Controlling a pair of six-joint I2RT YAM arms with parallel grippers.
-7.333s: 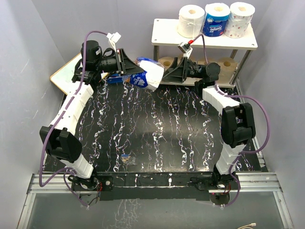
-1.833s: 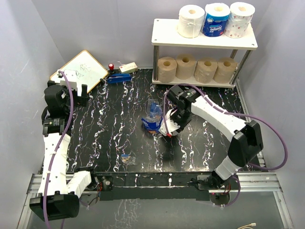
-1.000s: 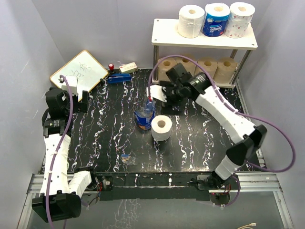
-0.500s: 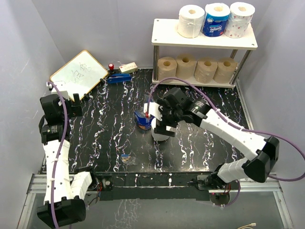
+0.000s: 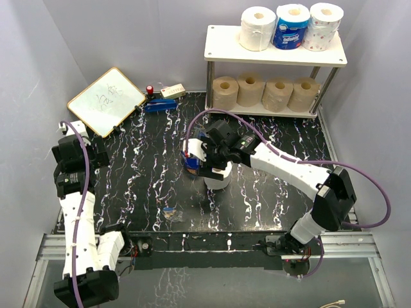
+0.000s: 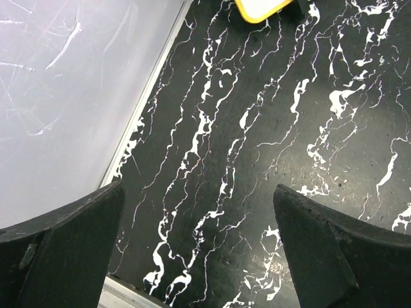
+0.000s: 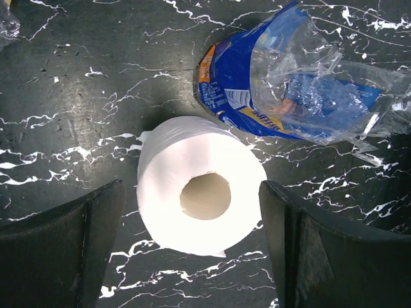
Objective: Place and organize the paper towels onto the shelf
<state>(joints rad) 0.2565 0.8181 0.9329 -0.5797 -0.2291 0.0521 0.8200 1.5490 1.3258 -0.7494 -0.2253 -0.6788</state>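
Observation:
A white paper towel roll [image 7: 202, 186] stands upright on the black marbled table, core facing up, seen from above as [image 5: 217, 178]. My right gripper [image 7: 191, 186] is open and just above it, fingers not yet around it; in the overhead view it is [image 5: 212, 165]. The shelf [image 5: 218, 51] holds a white roll [image 5: 258, 27], a blue-wrapped roll [image 5: 292, 26] and a dotted roll [image 5: 325, 25] on top. Tan rolls [image 5: 250, 88] line the lower board. My left gripper [image 6: 198, 189] is open over bare table at the left edge [image 5: 90, 154].
A torn blue plastic wrapper [image 7: 289, 90] lies by the roll's left side. A yellow-framed whiteboard [image 5: 106, 101], a blue stapler [image 5: 158, 106], a red-topped item [image 5: 149, 90] and a beige block [image 5: 172, 92] sit at the back left. A small crumpled wrapper [image 5: 171, 212] lies near the front.
My right arm swung back from the shelf side and came down over the white roll, jaws open. The left arm drew back a long way toward the left edge.

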